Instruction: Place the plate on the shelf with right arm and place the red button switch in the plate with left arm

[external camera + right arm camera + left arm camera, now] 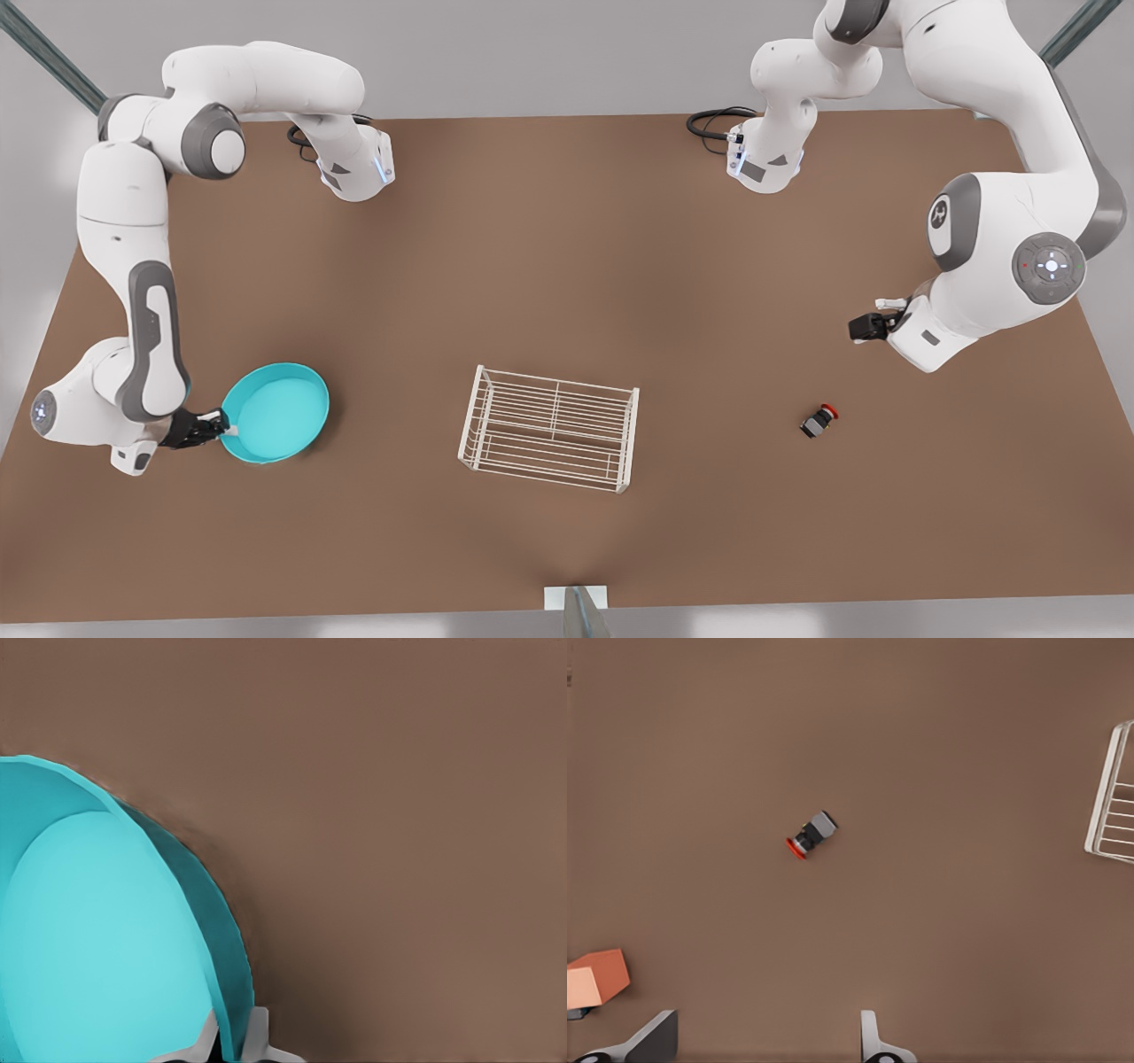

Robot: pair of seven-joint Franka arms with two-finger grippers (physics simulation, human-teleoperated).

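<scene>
The turquoise plate [276, 410] sits near the front view's left, and my right gripper [218, 427] is shut on its rim. In the right wrist view the plate [106, 939] has its rim pinched between the two fingertips of that gripper [233, 1041]. The white wire shelf [549, 430] stands in the middle of the table, nothing on it. The red button switch [819, 420] lies on its side toward the front view's right. My left gripper [866, 326] hovers open above and behind it. The left wrist view looks down on the switch [811, 835], beyond the spread gripper [764, 1045].
A small orange block [594, 979] shows beside the left gripper's finger. One end of the shelf [1112, 806] reaches into the left wrist view. The brown table [567, 266] lies bare between the arms' bases. A post [580, 611] stands at the table's front edge.
</scene>
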